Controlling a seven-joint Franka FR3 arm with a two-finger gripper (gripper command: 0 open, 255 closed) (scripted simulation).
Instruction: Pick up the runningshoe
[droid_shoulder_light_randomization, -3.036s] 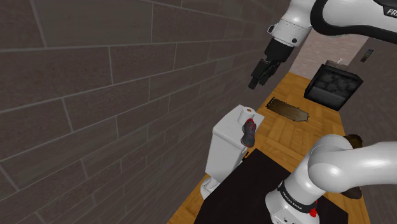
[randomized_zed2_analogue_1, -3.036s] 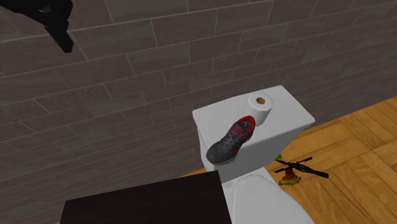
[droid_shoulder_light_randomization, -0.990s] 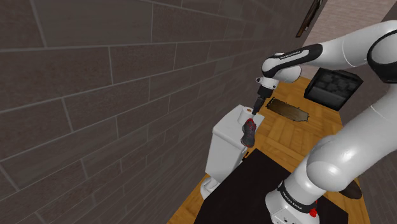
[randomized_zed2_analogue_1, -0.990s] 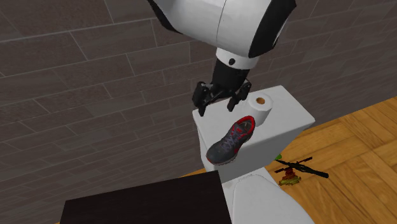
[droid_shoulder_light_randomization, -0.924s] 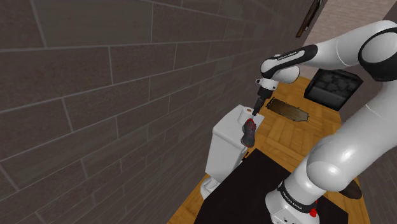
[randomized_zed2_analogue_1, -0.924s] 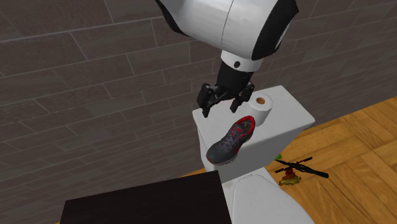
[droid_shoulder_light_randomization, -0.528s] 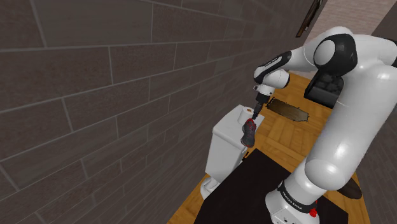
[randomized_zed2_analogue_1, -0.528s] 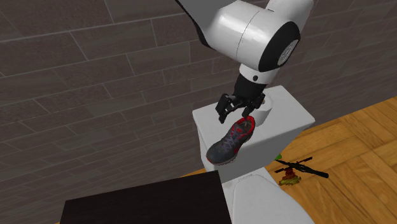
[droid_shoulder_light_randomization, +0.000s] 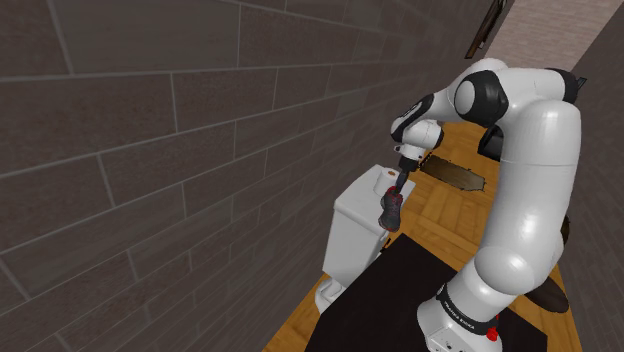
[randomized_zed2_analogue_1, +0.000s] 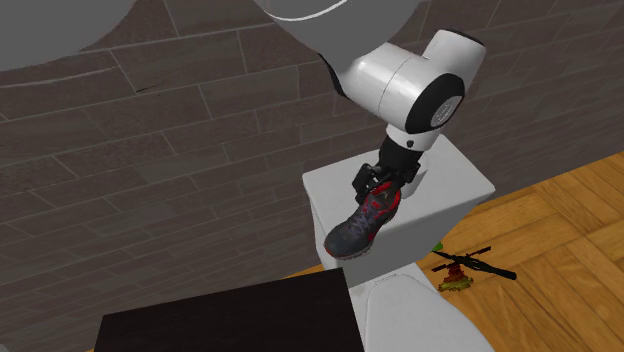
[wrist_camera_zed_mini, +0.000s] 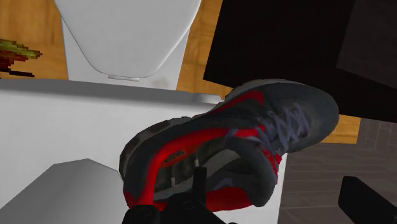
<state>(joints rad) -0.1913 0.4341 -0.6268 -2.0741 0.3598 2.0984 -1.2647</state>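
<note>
Wrist view, running shoe (wrist_camera_zed_mini: 254, 130) on white tank (wrist_camera_zed_mini: 63, 127), side of its opening between wide-apart fingers (wrist_camera_zed_mini: 366, 200) (one standing clear)

A dark grey running shoe (wrist_camera_zed_mini: 254, 137) with red trim lies on a white toilet tank (wrist_camera_zed_mini: 57, 127), its toe jutting past the edge. The black gripper (wrist_camera_zed_mini: 273, 213) has its fingers spread wide at the heel. Beyond are the white toilet lid (wrist_camera_zed_mini: 127, 32), wooden floor (wrist_camera_zed_mini: 32, 25) and a black surface (wrist_camera_zed_mini: 286, 38).

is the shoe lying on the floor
No, the shoe lies on top of the white toilet tank, its toe sticking out past the tank's edge.
</note>
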